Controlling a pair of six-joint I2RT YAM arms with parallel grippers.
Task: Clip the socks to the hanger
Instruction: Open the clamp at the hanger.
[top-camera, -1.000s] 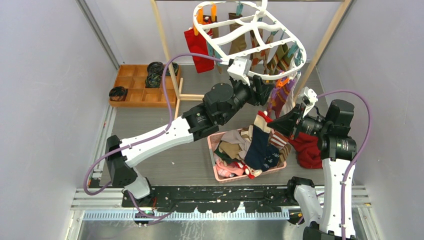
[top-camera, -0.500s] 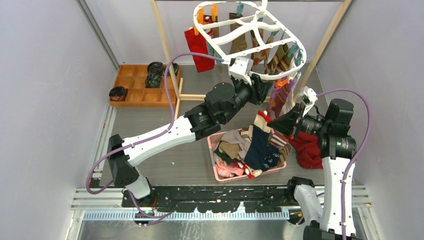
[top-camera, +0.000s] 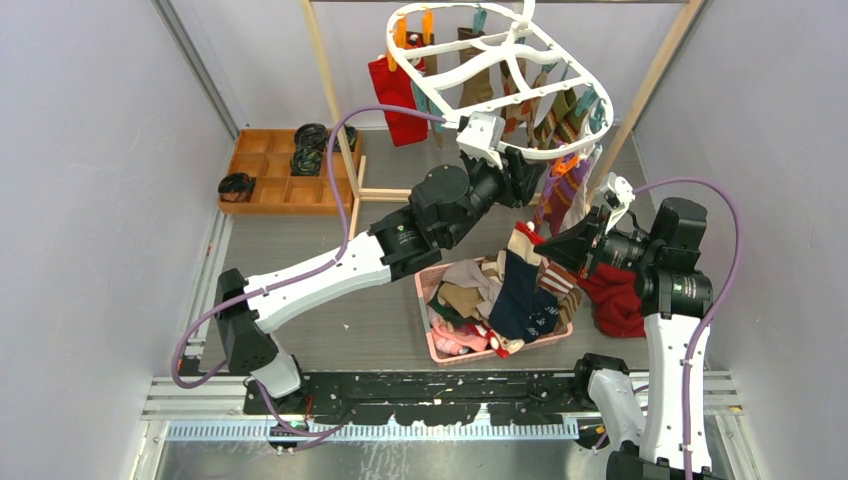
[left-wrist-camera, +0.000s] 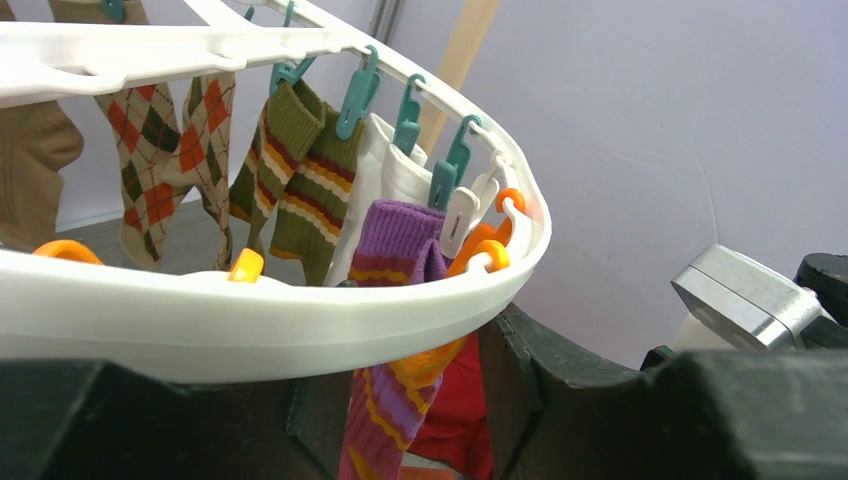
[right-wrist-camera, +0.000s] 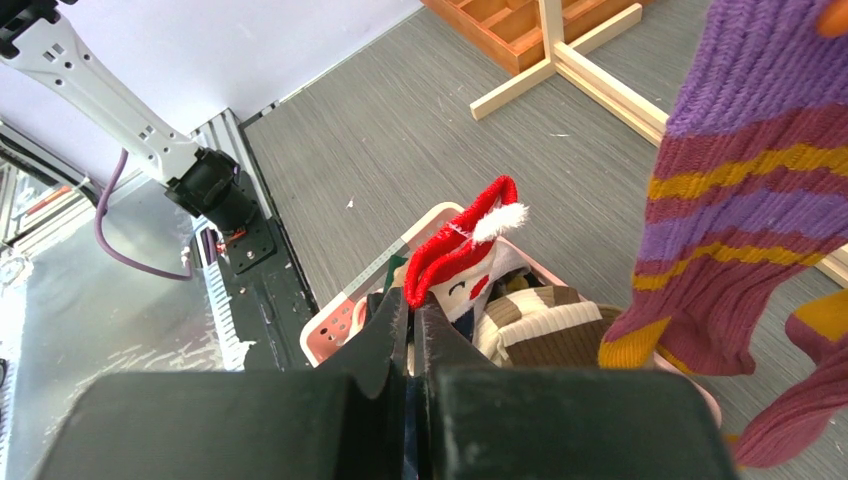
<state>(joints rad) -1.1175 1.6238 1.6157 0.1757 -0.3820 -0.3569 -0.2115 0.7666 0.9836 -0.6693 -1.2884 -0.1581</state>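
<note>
At the left claw (left-wrist-camera: 410, 385), dark fingers apart, astride a small orange plastic clip peg (left-wrist-camera: 432, 362) just under the near rim of the large white plastic oval hanger (left-wrist-camera: 300, 330); cannot tell whether pressing on it. At that peg, a purple ribbed sock (left-wrist-camera: 400, 240) with yellow and maroon stripes, cuff above the rim, foot hanging below. Further round the hanger, a green striped sock (left-wrist-camera: 300, 170) and an orange argyle sock (left-wrist-camera: 150, 130), already hung near the teal pegs (left-wrist-camera: 358, 90). At the right claw (right-wrist-camera: 410, 305), fingers pressed together, low beneath the hanger's right end, tips pinching the red end of a sock (right-wrist-camera: 455, 245) with a white tuft, over the heap of mixed socks (top-camera: 500, 295) in a pink plastic basket (right-wrist-camera: 340, 318) on the grey bench (top-camera: 300, 330). Judged step: readying the held sock for clipping to the hanger. Next, probably: bring the sock in the right claw to the hanger and clip it.
</note>
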